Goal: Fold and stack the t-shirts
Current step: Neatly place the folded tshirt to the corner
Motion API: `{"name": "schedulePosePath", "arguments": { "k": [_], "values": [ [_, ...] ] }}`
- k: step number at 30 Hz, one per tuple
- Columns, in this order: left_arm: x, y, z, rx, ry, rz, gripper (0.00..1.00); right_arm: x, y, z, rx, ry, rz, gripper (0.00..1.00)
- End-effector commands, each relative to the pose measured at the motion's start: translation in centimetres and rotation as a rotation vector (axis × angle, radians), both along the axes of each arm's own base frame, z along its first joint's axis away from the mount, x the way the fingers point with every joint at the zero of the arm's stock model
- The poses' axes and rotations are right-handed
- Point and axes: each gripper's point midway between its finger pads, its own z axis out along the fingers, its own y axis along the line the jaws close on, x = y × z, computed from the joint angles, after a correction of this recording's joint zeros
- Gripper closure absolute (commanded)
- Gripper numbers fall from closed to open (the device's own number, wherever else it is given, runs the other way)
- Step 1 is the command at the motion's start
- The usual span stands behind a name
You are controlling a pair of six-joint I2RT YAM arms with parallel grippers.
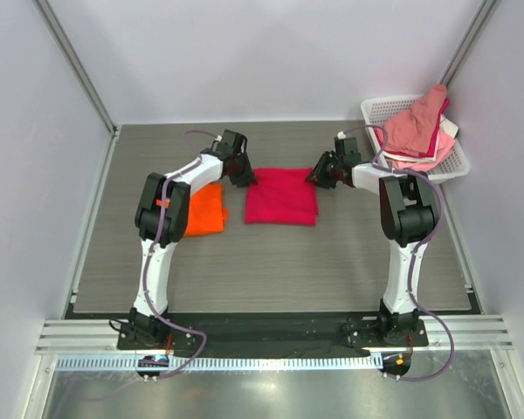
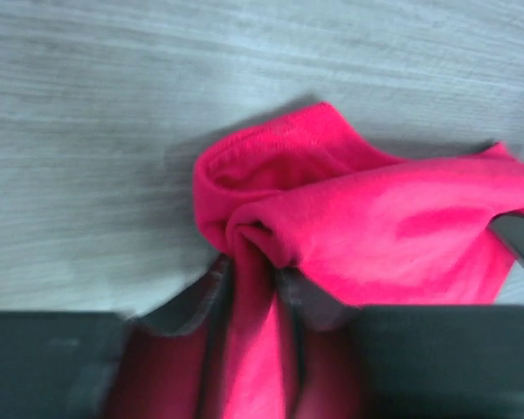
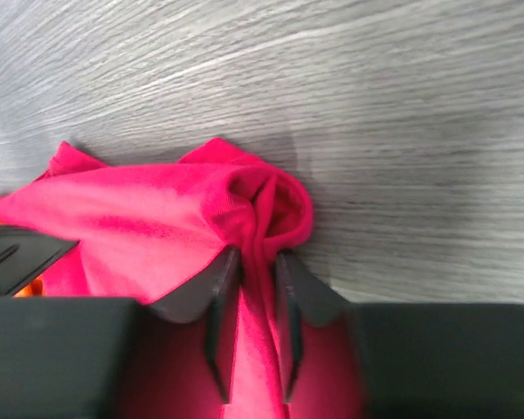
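The crimson-red t-shirt lies folded into a rectangle at the table's middle. My left gripper is shut on its far left corner; in the left wrist view the gripper pinches a bunched fold of the red cloth. My right gripper is shut on its far right corner; in the right wrist view the gripper pinches the red cloth. The folded orange t-shirt lies to the left of the red one, partly under my left arm.
A white lattice basket stands at the back right, holding pink and red garments. Grey walls close the sides and back. A metal rail runs along the near edge.
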Motion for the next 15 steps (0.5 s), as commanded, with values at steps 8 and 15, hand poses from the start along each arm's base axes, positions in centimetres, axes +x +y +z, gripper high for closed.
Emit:
{"name": "schedulePosePath", "arguments": {
  "k": [8,15],
  "values": [
    [1.7,-0.2,3.4,-0.087,-0.131,0.011,1.00,-0.4,1.2,0.8,0.000,-0.043,0.008,0.99],
    [-4.4,0.6,9.9,-0.157,-0.136,-0.044,1.00,-3.8,3.5,8.2,0.004,-0.162,0.057,0.99]
  ]
}}
